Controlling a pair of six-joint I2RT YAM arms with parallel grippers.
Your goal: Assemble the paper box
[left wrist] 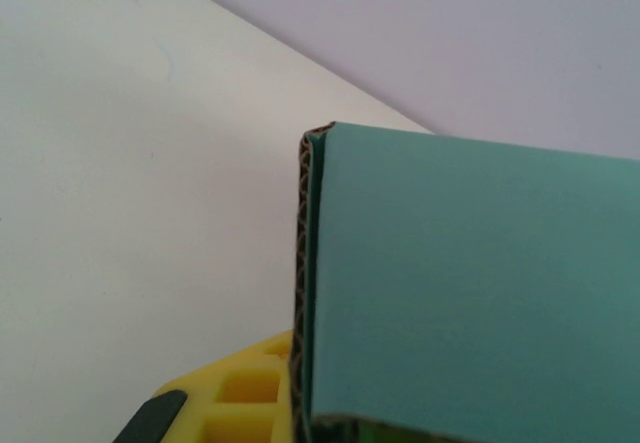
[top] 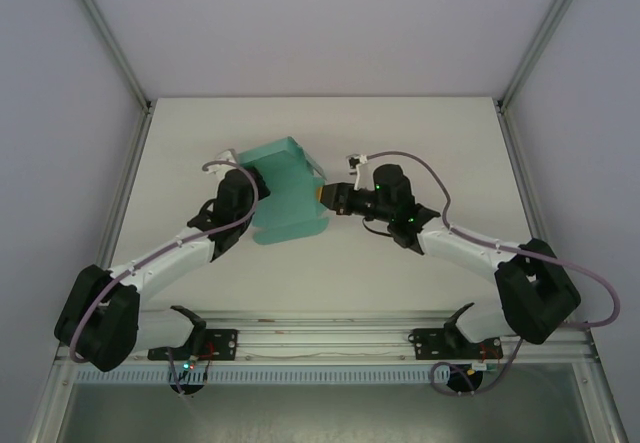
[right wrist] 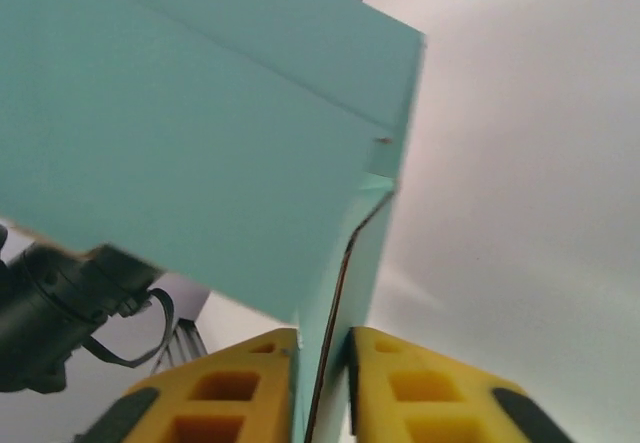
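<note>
R hand [right wrist: 322,388] + L hand [top: 256,180] pinch paper box [top: 290,191] edges.

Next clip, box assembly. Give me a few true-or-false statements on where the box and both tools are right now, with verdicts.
1. The paper box is teal-green. True.
2. It lies as a flat, unfolded sheet on the table. False: its panels are folded up.
3. The right tool has a yellow finger on each side of a box panel. True.
4. The left tool is parked by its base, away from the box. False: it is at the box's left side.
5. The cut edge of the card shows corrugation. True.
</note>
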